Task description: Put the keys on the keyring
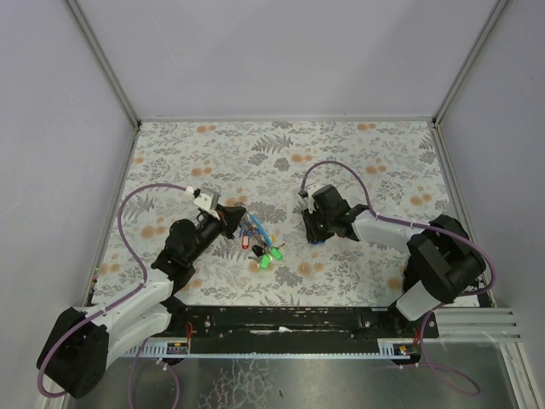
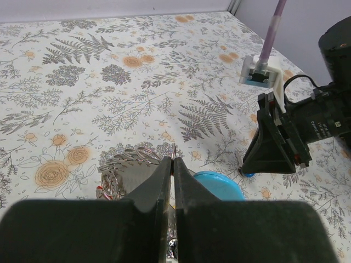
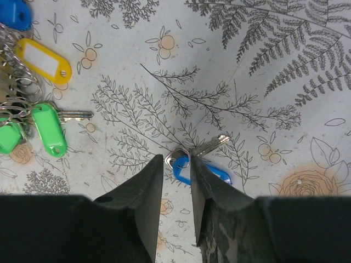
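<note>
Now the left gripper [image 1: 237, 218] has its fingers pressed together on the keyring [image 1: 251, 230], near the centre of the table [image 1: 341, 153]. Two green keys [image 1: 271, 258] lie at 5 o'clock of that bunch. At 3 o'clock of it, the right gripper [image 3: 175, 163] stands with fingers apart, astride a lone blue key [image 3: 205, 171] lying flat.

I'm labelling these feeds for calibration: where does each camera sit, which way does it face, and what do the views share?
Top external: above and behind the robot, looking down on the floral table; the left arm and right arm show.
Left wrist: looks forward past the shut left fingers toward the right fingers.
Right wrist: looks down between the right fingers at a blue-tagged key.
Shared: the key bunch appears in all three.
</note>
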